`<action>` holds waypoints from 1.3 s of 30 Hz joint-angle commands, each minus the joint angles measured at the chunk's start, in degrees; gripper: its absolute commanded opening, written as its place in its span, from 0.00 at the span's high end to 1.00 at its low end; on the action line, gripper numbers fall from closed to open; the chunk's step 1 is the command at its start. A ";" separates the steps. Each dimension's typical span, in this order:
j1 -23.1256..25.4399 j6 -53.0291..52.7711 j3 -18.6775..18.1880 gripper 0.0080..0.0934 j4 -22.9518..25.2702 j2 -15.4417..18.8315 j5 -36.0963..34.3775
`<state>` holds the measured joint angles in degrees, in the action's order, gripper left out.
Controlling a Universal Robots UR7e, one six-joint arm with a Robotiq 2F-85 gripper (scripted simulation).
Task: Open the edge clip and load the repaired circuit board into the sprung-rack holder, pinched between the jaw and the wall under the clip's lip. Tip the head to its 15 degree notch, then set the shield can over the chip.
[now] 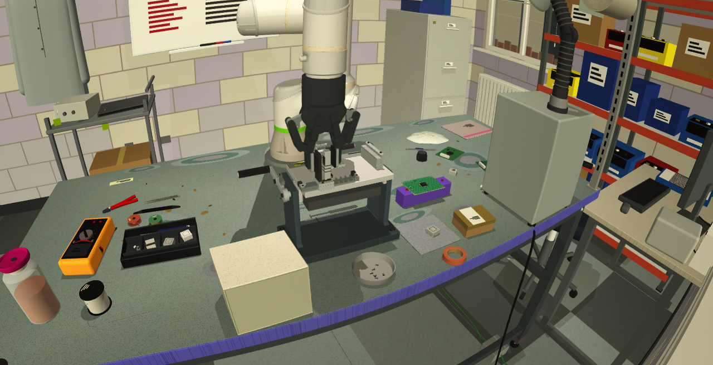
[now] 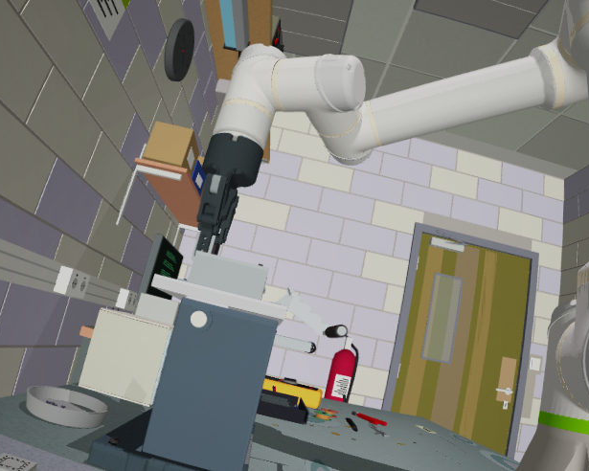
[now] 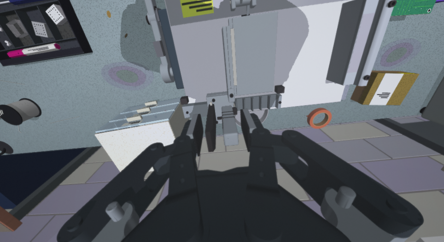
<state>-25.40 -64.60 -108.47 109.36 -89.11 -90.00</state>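
Observation:
The edge clip (image 3: 229, 129) at the holder's front edge is partly hidden between my fingers, a small grey tab beside a dark upright plate. My gripper (image 3: 221, 132) (image 1: 326, 161) stands over it, pointing straight down, open and holding nothing. The sprung-rack holder (image 1: 339, 173) sits mid-table on a dark blue stand, its white head plate bare, with the jaw block (image 1: 371, 155) at its right end. The green circuit board (image 1: 424, 184) lies on a purple block right of the holder. The shield can (image 1: 432, 230) rests on a grey mat near the table's front.
The table's purple front edge (image 1: 349, 313) runs close below the holder. A cream box (image 1: 262, 278) stands left of the stand, a round screw dish (image 1: 373, 269) in front, an orange tape roll (image 1: 454, 255) and a brown box (image 1: 473, 220) to the right. A tall grey extractor cabinet (image 1: 536, 153) blocks the far right.

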 commanded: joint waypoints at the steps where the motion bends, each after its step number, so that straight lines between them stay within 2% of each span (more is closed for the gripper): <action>1: 0.00 0.00 0.03 0.53 0.03 -0.03 0.00; 12: 0.00 0.00 1.28 0.53 -1.73 -0.55 0.00; 30: 0.00 0.00 10.58 0.53 -13.22 -2.70 0.00; 39: 0.00 0.00 12.11 0.53 -14.92 -2.84 0.00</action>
<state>-25.40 -64.60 -96.35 94.40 -91.95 -90.00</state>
